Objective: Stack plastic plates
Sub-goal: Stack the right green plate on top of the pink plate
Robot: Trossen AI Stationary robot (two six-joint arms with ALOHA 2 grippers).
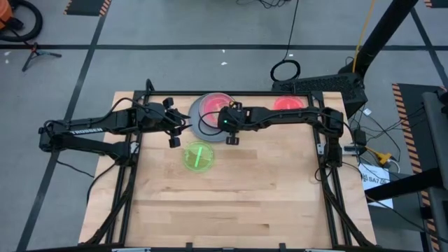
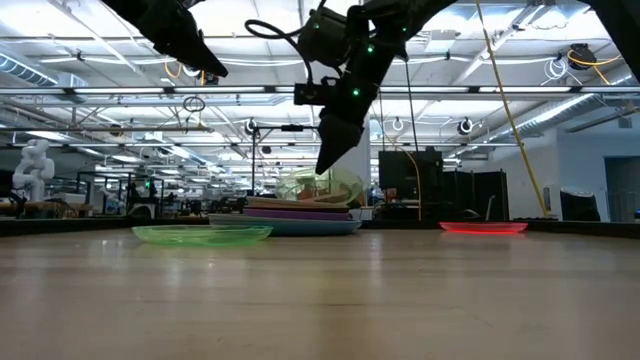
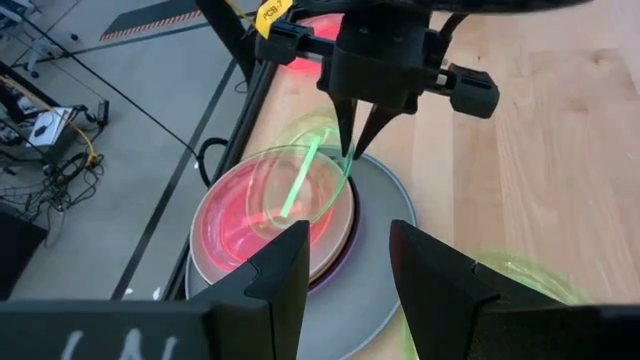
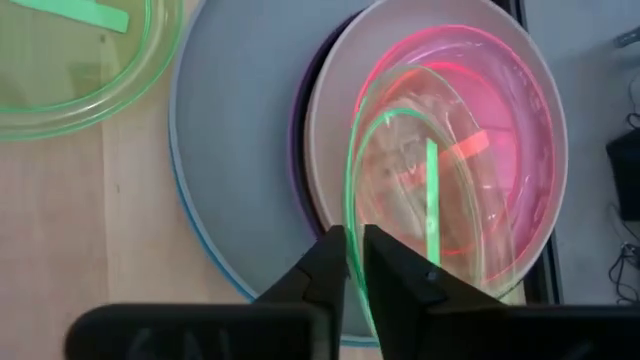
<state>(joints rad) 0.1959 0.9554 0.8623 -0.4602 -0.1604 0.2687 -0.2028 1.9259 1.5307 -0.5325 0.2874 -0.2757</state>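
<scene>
High view: the stack of round plastic plates [image 1: 210, 114] sits at upper centre of the table, a large grey plate [image 1: 203, 127] at its visible base and a pink-red plate on top; the right gripper [image 1: 232, 133] overlaps its lower right rim, the left gripper [image 1: 174, 131] hangs just left of it. One small translucent green plate [image 1: 199, 155] lies alone below the stack and one small pink-red plate [image 1: 288, 104] lies alone at upper right, so by judgement at least two plates remain unstacked. Low view: the stack [image 2: 290, 218] appears at centre as thin layers, purple among them, over a blue bottom rim; a tilted translucent green plate [image 2: 322, 187] rests above it under the right gripper [image 2: 330, 158]; the loose green plate [image 2: 202, 234] is at left, the loose red one [image 2: 483, 227] at right. Individual layers cannot be counted. Left wrist view: the left gripper [image 3: 345, 270] has its fingers spread apart and empty; the right gripper [image 3: 355, 140] pinches the tilted green plate's [image 3: 295, 185] rim. Right wrist view: the right gripper [image 4: 350, 262] is clamped on that rim [image 4: 352, 160], the plate leaning over the pale grey plate [image 4: 330, 110] and its pink-red contents; lower plates are mostly hidden.
</scene>
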